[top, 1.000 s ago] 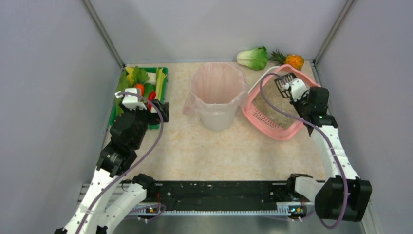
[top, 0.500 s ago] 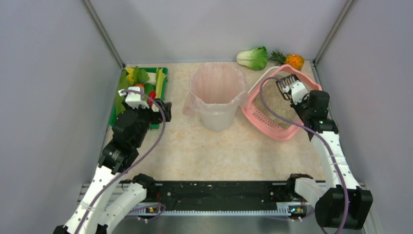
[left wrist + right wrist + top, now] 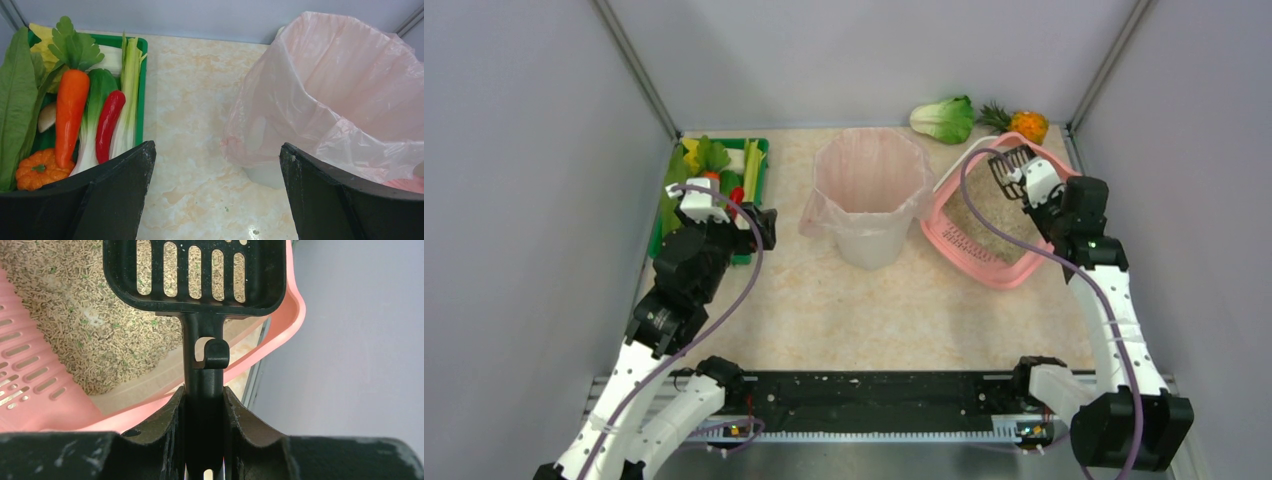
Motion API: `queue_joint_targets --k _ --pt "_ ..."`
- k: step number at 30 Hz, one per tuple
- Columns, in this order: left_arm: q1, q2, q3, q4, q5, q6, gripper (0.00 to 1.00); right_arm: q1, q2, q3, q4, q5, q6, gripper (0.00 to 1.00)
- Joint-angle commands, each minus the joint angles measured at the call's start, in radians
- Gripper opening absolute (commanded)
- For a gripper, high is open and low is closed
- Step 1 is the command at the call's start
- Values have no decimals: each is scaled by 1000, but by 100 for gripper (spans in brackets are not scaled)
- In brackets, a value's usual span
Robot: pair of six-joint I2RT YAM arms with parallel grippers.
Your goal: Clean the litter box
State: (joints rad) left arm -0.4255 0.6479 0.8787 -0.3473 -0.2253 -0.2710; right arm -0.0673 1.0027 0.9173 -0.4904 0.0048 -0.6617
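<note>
My right tool pinches the scoop over the litter box; my left tool is spread. The scooping seems all left to do.

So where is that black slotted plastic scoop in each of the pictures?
Top external: the black slotted plastic scoop is upper right, over the pink plastic litter tray.
Left wrist: not in it.
Right wrist: top centre, its handle clamped in the right tool.
Shared landmark: the pink tray's rim, in the top and right wrist views.
</note>
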Motion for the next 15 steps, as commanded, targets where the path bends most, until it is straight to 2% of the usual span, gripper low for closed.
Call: queue_joint_targets --k 1,5,15 --pt "-2 -22 4 60 -8 -15 99 9 -16 47 -12 -1 35 0" --pt "-2 -24 3 60 -13 -9 99 9 -18 101 -46 -1 39 0" --pt "-2 -23 -1 62 -21 -7 99 16 36 376 -224 -98 25 0"
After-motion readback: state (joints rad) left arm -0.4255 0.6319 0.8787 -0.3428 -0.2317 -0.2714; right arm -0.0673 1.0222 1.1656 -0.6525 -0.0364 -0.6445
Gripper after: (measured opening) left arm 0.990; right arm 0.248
